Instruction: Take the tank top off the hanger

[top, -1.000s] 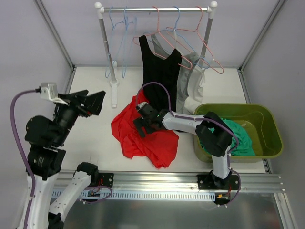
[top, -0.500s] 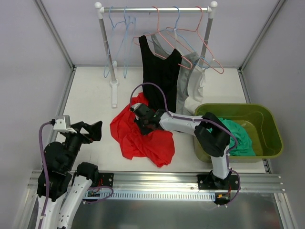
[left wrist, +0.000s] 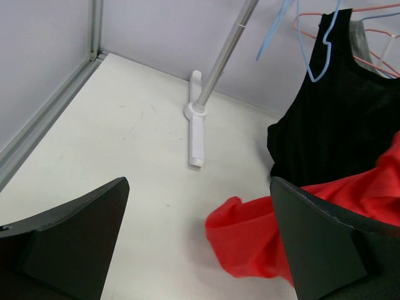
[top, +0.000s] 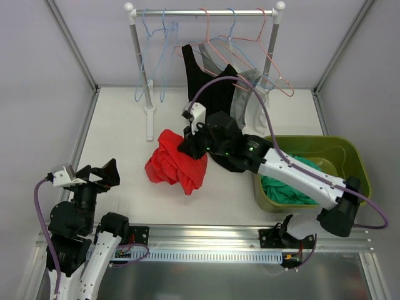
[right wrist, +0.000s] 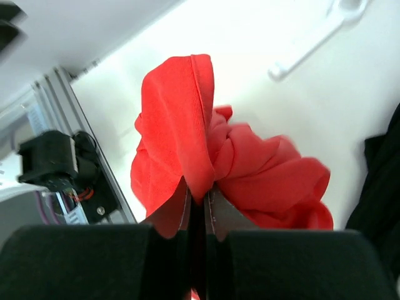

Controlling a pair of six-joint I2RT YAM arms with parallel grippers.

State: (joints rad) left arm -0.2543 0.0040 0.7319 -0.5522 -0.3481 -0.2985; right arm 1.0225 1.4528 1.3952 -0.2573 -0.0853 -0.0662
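Note:
A red tank top hangs bunched from my right gripper, lifted off the table, with no hanger in it. In the right wrist view the right gripper is shut on a fold of the red tank top. A black tank top hangs from a hanger on the rail, just behind that arm. My left gripper sits high at the near left, open and holding nothing. In its own view the left gripper frames bare table, with the red tank top by the right finger.
The clothes rack stands at the back with empty blue and pink hangers and a grey top. Its foot lies on the table. A green bin at the right holds a green cloth.
My right gripper shut on the red tank top and raised it from a flat spread into a hanging bunch. The left arm drew back and down to the near left corner.

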